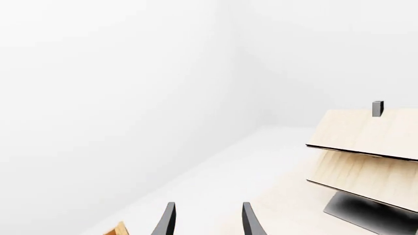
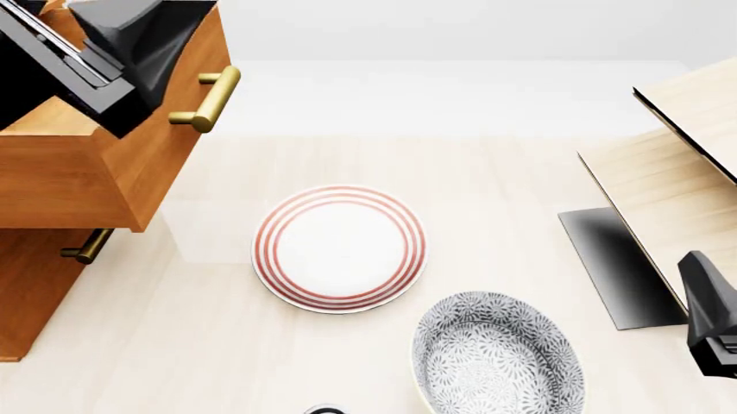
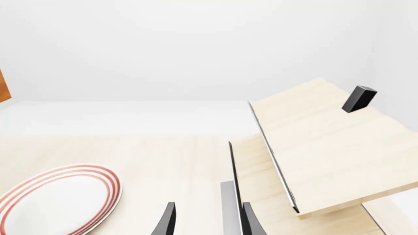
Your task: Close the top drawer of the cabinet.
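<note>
Orange-brown wood marks the cabinet (image 2: pixel 34 293) at the left edge of the front view. Top drawer (image 2: pixel 103 164) stands pulled out toward the middle of the desk (image 2: pixel 207 345), its front well forward of the lower drawer front. Brass bar handle (image 2: pixel 210 97) on the top drawer is free, nothing touching it. Lower handle (image 2: pixel 88 246) sits tucked under the overhang of the open drawer.

Left arm (image 2: pixel 92 43) is over the open drawer box at the upper left corner of the front view; its fingertips cannot be made out there. Left wrist view: left hand (image 1: pixel 207 223) shows two dark fingers (image 1: pixel 166 223) apart with nothing between them, moderately wide. A sliver of orange wood shows beside them.

Right arm (image 2: pixel 712 319) is at the right edge of the front view, low, beside the pale wood panel structure (image 2: pixel 679 198) with black edges. Right wrist view: right hand (image 3: pixel 207 220) likewise parted, empty, pointed toward the panels.

Red-ringed white plate (image 2: pixel 340 248) lies mid-desk, right of the cabinet. Grey patterned bowl (image 2: pixel 498 355) sits nearer the arms, just beside the plate, apart from it.
</note>
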